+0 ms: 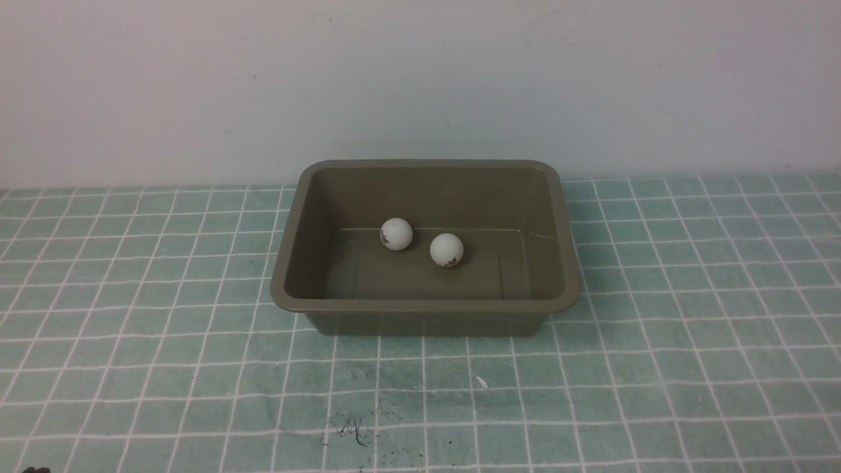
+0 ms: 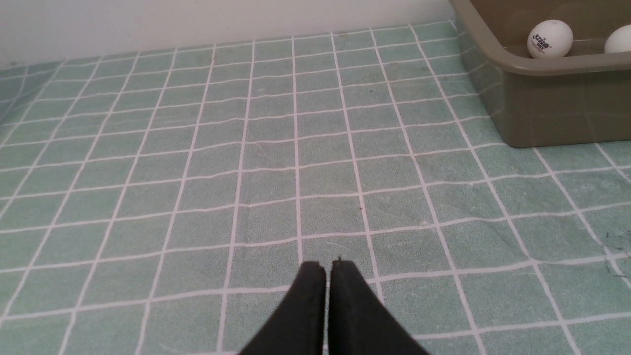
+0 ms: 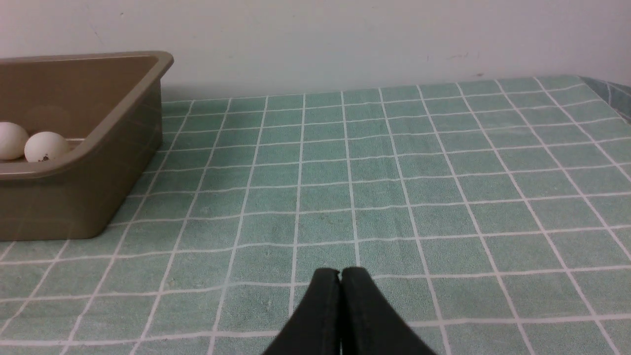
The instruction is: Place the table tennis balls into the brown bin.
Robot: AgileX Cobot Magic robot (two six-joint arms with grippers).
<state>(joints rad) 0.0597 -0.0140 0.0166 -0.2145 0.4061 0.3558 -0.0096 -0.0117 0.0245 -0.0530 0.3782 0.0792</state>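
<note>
The brown bin (image 1: 426,306) stands in the middle of the table near the back wall. Two white table tennis balls lie on its floor, one ball (image 1: 396,234) to the left and the other ball (image 1: 447,249) just right of it. Neither arm shows in the front view. In the left wrist view my left gripper (image 2: 328,266) is shut and empty over the cloth, with the bin (image 2: 542,98) and a ball (image 2: 549,39) far off. In the right wrist view my right gripper (image 3: 340,272) is shut and empty, well away from the bin (image 3: 74,197) and its balls (image 3: 47,146).
A green checked cloth (image 1: 690,368) covers the table. A pale wall (image 1: 420,79) rises right behind the bin. Some dark marks (image 1: 351,427) stain the cloth near the front edge. The cloth's right edge (image 3: 609,93) falls away in the right wrist view.
</note>
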